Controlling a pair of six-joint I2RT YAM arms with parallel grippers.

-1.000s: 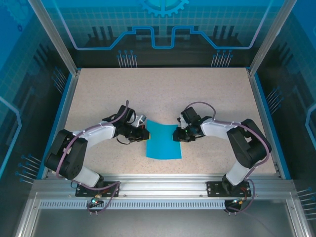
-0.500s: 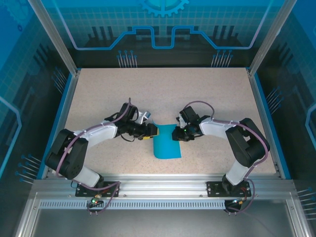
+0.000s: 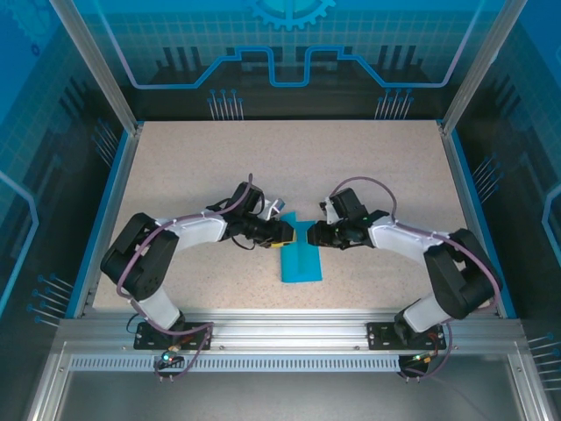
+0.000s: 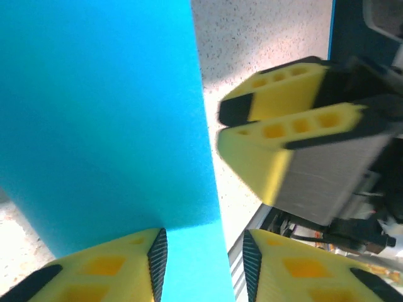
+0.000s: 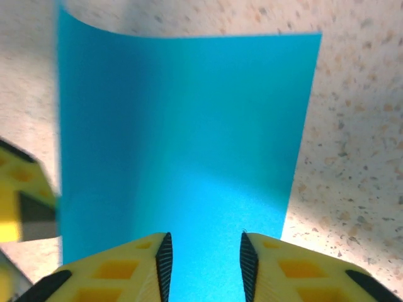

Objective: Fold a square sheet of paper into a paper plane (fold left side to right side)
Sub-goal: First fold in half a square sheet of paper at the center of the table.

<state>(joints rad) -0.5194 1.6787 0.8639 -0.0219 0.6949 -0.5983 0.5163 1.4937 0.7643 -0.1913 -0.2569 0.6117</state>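
The square sheet of paper (image 3: 302, 261) is bright cyan and lies at the table's middle front, showing as a narrow upright strip with its left part turned over toward the right. My left gripper (image 3: 286, 232) hangs over its top left corner, jaws apart; in the left wrist view the paper (image 4: 113, 113) runs under the left gripper (image 4: 204, 264), its edge between the pads. My right gripper (image 3: 313, 235) faces it at the top right corner, also open, with the paper (image 5: 189, 126) below the right gripper (image 5: 203, 264). The two grippers nearly touch.
The speckled table (image 3: 263, 158) has blue rails along its left side (image 3: 105, 219) and right side (image 3: 473, 219). An aluminium frame (image 3: 280, 329) carries the arm bases at the near edge. Glass panels wall in the back and sides.
My left gripper has swept right across the sheet, and the paper now looks about two-thirds as wide. Its jaws went from shut to apart. The right gripper opened a little.
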